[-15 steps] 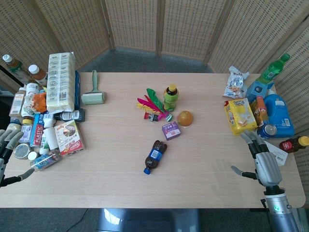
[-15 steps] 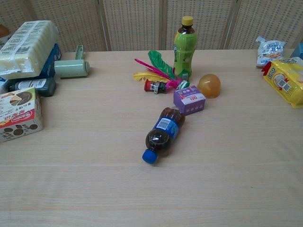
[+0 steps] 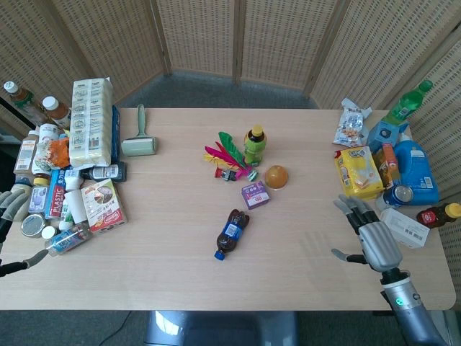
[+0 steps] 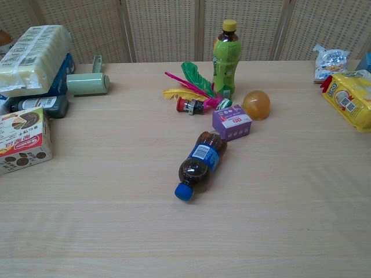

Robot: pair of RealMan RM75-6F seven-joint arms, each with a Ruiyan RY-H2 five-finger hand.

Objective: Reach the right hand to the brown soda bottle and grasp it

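The brown soda bottle lies on its side mid-table, blue cap toward the front edge, blue label around its middle. My right hand hovers over the table's right part, fingers spread and holding nothing, well to the right of the bottle. My left hand shows at the far left edge of the head view, fingers apart and empty. Neither hand appears in the chest view.
A purple box and an orange ball sit just behind the bottle, with a green bottle and coloured feathers further back. Snack packs and a blue jug crowd the right edge; boxes and bottles crowd the left.
My right hand has moved left and slightly forward over the table, toward the bottle. The bottle and the left hand have stayed put.
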